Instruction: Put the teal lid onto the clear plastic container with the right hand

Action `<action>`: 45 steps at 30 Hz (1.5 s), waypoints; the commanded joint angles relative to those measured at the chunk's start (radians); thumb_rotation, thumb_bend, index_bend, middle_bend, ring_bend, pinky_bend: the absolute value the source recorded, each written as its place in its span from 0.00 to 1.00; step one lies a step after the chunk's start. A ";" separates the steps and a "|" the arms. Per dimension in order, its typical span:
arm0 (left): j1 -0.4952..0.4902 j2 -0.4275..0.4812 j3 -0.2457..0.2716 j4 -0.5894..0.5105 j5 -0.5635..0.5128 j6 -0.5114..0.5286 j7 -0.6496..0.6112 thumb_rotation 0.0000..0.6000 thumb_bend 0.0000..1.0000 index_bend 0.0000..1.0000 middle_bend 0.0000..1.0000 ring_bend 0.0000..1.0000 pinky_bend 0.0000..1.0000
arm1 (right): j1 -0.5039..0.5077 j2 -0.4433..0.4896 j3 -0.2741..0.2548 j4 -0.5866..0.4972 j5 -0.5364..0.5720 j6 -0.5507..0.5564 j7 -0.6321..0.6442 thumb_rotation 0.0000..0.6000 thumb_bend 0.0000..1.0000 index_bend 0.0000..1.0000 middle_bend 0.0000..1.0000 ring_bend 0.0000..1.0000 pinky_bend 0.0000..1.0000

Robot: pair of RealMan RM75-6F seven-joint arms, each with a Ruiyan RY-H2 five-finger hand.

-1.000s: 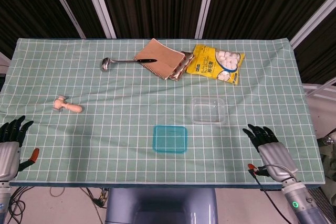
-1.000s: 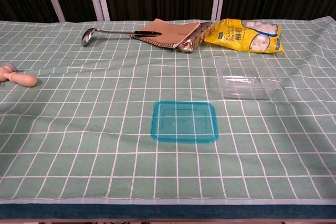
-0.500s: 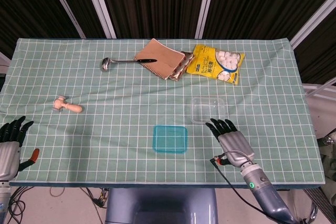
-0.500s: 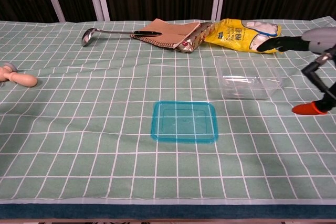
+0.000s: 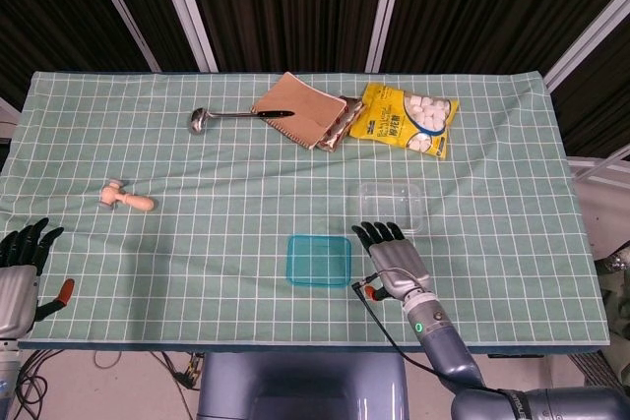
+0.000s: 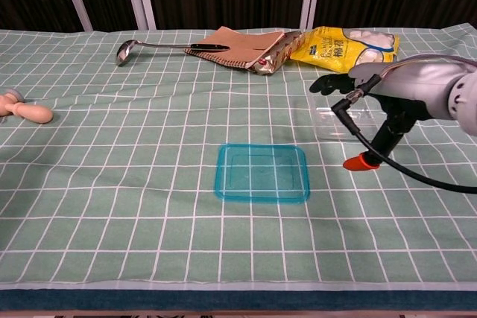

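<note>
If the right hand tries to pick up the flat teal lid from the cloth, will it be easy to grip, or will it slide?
The thin teal plastic lid lies flat on the green checked tablecloth, so fingers probably find little edge to catch. It looks light and smooth, so it may slide when pushed. The open right hand is beside it, not touching.

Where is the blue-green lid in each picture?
Head view: the teal lid lies flat near the table's front edge, left of the right robot hand.
Chest view: the lid sits in the middle.
Shared landmark: the clear plastic container, behind it to the right.
</note>
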 commanded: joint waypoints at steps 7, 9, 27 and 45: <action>0.000 0.001 0.000 -0.002 -0.003 -0.002 -0.001 1.00 0.35 0.12 0.00 0.00 0.00 | 0.070 -0.114 0.002 0.085 0.062 0.040 -0.011 1.00 0.27 0.00 0.11 0.00 0.00; 0.000 0.001 0.000 -0.003 -0.004 -0.002 -0.001 1.00 0.35 0.12 0.00 0.00 0.00 | 0.082 -0.131 0.003 0.100 0.066 0.043 -0.011 1.00 0.27 0.00 0.12 0.00 0.00; -0.001 0.004 -0.002 -0.006 -0.010 -0.003 -0.007 1.00 0.35 0.12 0.00 0.00 0.00 | 0.160 -0.253 0.018 0.241 0.116 0.049 -0.009 1.00 0.27 0.00 0.13 0.00 0.00; 0.000 0.004 -0.003 -0.006 -0.016 -0.003 -0.007 1.00 0.35 0.12 0.00 0.00 0.00 | 0.198 -0.317 0.021 0.314 0.182 0.028 -0.003 1.00 0.23 0.00 0.13 0.00 0.00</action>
